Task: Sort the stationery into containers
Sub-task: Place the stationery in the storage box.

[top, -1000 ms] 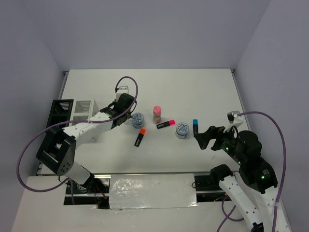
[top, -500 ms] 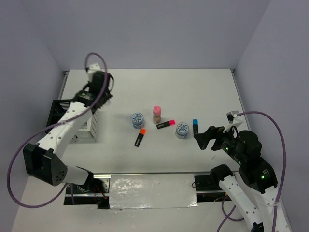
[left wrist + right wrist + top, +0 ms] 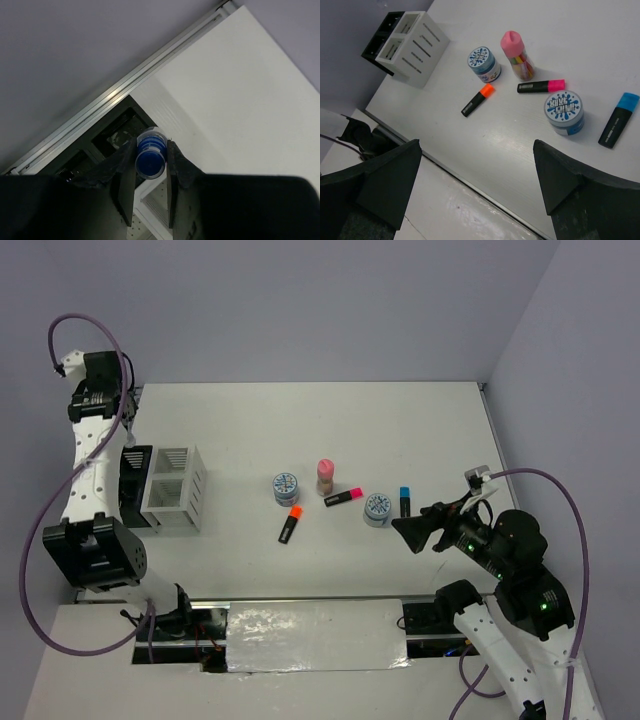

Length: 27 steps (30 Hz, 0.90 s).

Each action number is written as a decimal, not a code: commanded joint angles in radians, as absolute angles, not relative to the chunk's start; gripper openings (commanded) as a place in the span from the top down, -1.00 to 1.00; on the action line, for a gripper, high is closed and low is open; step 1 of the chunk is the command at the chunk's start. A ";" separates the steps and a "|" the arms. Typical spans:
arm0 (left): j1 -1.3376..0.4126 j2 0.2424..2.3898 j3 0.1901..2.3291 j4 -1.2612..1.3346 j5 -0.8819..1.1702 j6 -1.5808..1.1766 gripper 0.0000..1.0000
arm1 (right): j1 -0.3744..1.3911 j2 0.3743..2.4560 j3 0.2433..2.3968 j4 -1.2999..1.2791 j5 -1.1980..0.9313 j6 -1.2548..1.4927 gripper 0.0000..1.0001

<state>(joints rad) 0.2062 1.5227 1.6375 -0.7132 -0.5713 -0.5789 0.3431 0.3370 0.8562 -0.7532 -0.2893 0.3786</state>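
Observation:
My left gripper is shut on a tiny blue-capped bottle, held high over the black pen holder and the white slotted box. From above, that arm rises at the far left beside the white box and black holder. Mid-table lie two blue-white tins, a pink jar, and orange, pink and blue highlighters. My right gripper hangs open, empty, near the blue highlighter and right tin.
The metal rail of the table's near edge runs under my right gripper. Grey walls close in the table at the left, back and right. The left arm's purple cable loops above the left wall corner.
My left arm has swung from the middle of the table to the far left and risen above the containers, carrying the bottle. My right gripper has tipped slightly forward.

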 commanded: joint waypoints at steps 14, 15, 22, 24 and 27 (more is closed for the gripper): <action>0.245 1.617 1.542 -0.678 -0.568 -0.655 1.00 | 0.339 0.327 0.816 -0.680 -0.322 0.373 -0.99; 0.245 1.617 1.543 -0.681 -0.574 -0.658 1.00 | 0.339 0.328 0.815 -0.683 -0.324 0.373 -0.99; 0.245 1.597 1.511 -0.690 -0.620 -0.673 -0.40 | 0.339 0.325 0.821 -0.678 -0.324 0.382 -0.99; 0.245 1.591 1.506 -0.712 -0.633 -0.692 -0.95 | 0.339 0.327 0.819 -0.673 -0.325 0.387 -0.99; 0.244 1.580 1.505 -0.716 -0.627 -0.686 -0.99 | 0.339 0.331 0.819 -0.673 -0.325 0.388 -0.99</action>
